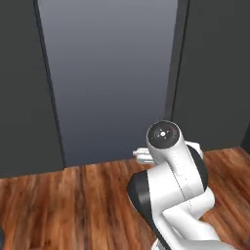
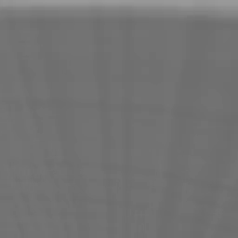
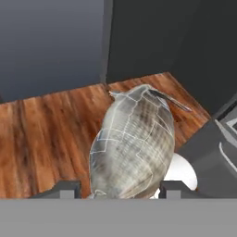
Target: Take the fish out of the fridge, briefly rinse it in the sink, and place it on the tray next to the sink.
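In the hand view, the wood floor (image 3: 41, 134) is seen at left under a grey panel. Dead center, the fish (image 3: 134, 143) is pinched between the two dark fingertips of the hand (image 3: 118, 189), tail pointed toward the upper right, above the floor.

The light is soft and even, and no lamp can be seen. In the left base view the tall grey panel (image 1: 110, 78) is pale at 12 o'clock and a bit darker toward 6 o'clock. The wood floor (image 1: 63, 205) looks warm and bright, with no strong shadows. The right base view is one flat grey blur with faint stripes (nothing sharp in it). In the hand view the fish (image 3: 134, 143) is well lit but soft and blocky up close.
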